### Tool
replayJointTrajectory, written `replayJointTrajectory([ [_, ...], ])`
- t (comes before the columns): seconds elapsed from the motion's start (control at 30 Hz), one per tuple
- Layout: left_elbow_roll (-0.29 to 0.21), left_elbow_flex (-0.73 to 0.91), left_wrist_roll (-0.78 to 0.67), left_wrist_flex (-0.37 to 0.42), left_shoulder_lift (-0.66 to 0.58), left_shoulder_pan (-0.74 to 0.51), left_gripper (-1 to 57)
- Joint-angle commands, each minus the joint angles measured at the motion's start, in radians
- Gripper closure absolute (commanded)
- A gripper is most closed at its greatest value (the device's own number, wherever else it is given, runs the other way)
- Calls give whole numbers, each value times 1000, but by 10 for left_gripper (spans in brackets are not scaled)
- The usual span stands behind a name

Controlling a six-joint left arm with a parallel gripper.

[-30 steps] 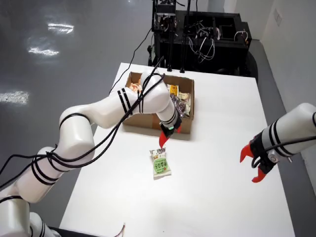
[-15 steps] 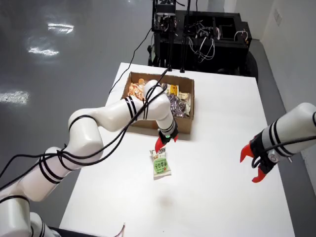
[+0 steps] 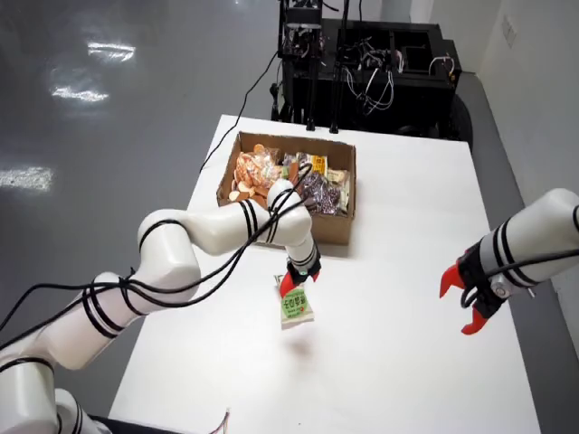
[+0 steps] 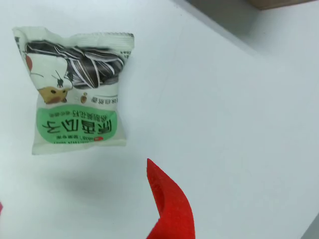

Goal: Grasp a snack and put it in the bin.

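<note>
A small white and green snack packet (image 3: 296,306) lies flat on the white table (image 3: 407,235), just in front of the cardboard box (image 3: 331,228). My gripper (image 3: 297,278), on the left arm in the overhead view, hovers over the packet's near-box end with its red fingers pointing down. In the wrist view the packet (image 4: 77,94) lies at the upper left. One red fingertip (image 4: 167,199) shows at the bottom and a sliver of the other at the left edge. The gripper (image 4: 75,191) is open and holds nothing.
The cardboard box holds several snack packets (image 3: 289,176), and its corner shows in the wrist view (image 4: 284,3). A second arm with an open red gripper (image 3: 470,303) stands still at the right. Black equipment and cables (image 3: 362,63) sit behind the table.
</note>
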Motion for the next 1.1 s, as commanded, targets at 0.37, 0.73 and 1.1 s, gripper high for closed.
replayJointTrajectory([
  [0.37,16,64,23,-104,59,33,-6],
  [0.73,20,63,62,-172,87,52,1],
  [1.1,20,50,81,-203,136,54,16],
])
